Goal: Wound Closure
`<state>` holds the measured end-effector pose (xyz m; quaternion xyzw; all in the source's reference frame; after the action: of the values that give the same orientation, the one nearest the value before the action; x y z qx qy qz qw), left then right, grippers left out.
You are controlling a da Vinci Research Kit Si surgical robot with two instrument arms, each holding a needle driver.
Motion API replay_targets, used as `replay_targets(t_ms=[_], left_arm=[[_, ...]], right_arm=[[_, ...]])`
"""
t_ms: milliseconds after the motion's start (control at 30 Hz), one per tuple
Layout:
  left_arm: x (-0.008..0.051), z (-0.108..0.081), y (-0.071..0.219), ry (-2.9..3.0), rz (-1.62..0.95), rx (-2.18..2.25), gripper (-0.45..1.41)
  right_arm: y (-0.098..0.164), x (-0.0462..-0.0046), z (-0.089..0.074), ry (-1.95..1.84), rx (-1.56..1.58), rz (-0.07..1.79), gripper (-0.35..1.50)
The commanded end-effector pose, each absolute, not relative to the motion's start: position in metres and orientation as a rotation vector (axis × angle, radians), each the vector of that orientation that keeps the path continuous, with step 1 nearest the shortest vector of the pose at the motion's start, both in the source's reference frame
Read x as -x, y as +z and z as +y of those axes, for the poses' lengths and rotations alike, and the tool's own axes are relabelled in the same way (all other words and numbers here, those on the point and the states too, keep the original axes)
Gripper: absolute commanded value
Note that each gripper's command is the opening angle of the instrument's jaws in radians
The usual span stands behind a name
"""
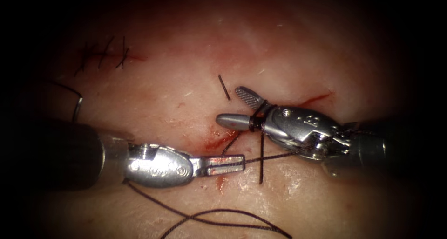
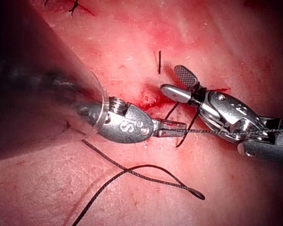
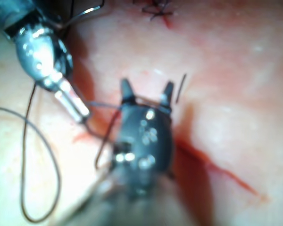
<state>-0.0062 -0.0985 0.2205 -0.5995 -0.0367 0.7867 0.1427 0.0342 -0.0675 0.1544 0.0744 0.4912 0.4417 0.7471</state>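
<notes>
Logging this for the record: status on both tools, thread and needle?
Left tool shut on thread. Right tool open, thread wrapped round its jaws. Needle lies free, left of cut.

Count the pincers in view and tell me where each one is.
2. The left pincer, at the left end of the cut, is shut on the thread. The right pincer is open and holds nothing, with thread wrapped around it. The needle lies far left on the tissue.

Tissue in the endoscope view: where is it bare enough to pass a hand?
Bare: the tissue above the right tool, whose open jaws carry wrapped thread. Crowded: the cut beside the left tool, shut on thread; thread loops below; the needle at left, held by neither tool, below old stitches.
</notes>
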Motion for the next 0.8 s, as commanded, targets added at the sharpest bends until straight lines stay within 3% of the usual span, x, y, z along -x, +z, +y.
replay_targets(t_ms=[33,800], left_arm=[[0.0068,-0.0992,0.2209,2.260,-0.118,1.728,-0.45],[0.0063,-0.0961,0.2261,2.187,-0.216,1.702,-0.45]], right_arm=[[0.1551,-0.0356,-0.0680,0.961,-0.164,1.066,0.76],[0.1584,-0.0369,-0.0673,0.917,-0.110,0.919,0.73]])
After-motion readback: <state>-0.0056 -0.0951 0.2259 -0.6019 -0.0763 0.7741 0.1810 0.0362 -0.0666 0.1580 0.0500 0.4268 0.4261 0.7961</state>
